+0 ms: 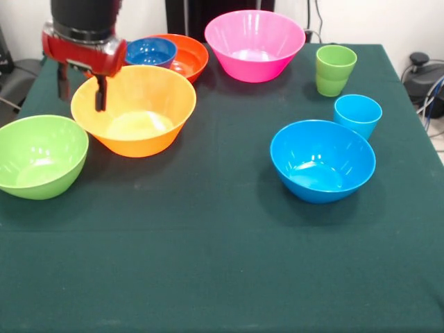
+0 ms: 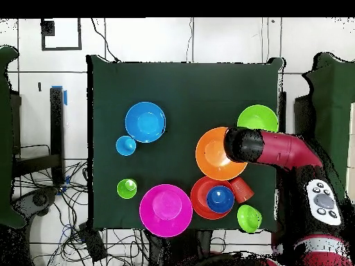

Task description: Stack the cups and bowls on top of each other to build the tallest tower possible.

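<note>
My gripper hangs open at the far left rim of the large orange bowl, one finger inside the rim and one outside. In the overhead view my wrist covers that bowl's right side. The lime green bowl stands beside it. The small dark blue bowl sits inside the red-orange bowl. The pink bowl, blue bowl, green cup and light blue cup stand apart. The orange cup and small green bowl show only from overhead.
The dark green tablecloth covers the table. Cables lie on the floor beside the table. The orange cup lies against the red-orange bowl near the robot's base.
</note>
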{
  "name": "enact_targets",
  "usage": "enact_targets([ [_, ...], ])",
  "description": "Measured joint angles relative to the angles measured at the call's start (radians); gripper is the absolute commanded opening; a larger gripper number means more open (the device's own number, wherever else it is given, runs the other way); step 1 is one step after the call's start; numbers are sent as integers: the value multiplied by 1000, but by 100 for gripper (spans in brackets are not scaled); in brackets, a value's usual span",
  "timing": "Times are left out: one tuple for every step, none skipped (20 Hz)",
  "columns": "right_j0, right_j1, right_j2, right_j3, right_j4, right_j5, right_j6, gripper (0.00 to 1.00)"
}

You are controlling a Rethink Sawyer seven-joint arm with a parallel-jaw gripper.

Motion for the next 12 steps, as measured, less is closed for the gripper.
enact_targets([
  [4,10,-5,0,0,-5,6,100],
  [7,27,-11,0,0,-14,13,100],
  [7,38,-14,0,0,-22,15,100],
  [6,44,-15,0,0,-29,15,100],
  [5,50,-16,0,0,-38,15,100],
  [2,57,-17,0,0,-52,15,100],
  [-2,64,-17,0,0,-70,15,100],
  [-5,69,-17,0,0,-87,15,100],
  [-8,72,-17,0,0,-98,15,100],
  [-16,77,-16,0,0,-131,15,100],
  [-25,78,-9,1,0,-146,15,100],
  [-34,77,-3,2,0,-154,15,100],
])
